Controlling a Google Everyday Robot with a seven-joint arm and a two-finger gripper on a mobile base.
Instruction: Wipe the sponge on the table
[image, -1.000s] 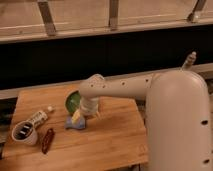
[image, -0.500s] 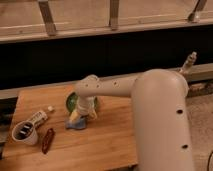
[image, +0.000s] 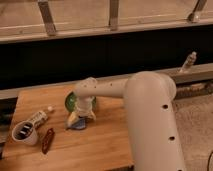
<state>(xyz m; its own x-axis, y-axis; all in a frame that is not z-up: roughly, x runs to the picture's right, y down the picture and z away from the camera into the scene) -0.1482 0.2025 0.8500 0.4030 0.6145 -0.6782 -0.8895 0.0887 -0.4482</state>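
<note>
— Sponge: where do we find it?
— We see it on the table, near the middle, at the 6 o'clock side of the green bowl and just beside it.
— And the gripper?
— It hangs right over the sponge, on the white arm reaching in from 3 o'clock. We read its jaws as spread wide; whether they touch the sponge we cannot tell.
— What else do we see?
— A white cup at the sponge's 9 o'clock and a reddish-brown stick at 8 o'clock.

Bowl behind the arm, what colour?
Green bowl, camera view; the gripper is by the sponge.
</note>
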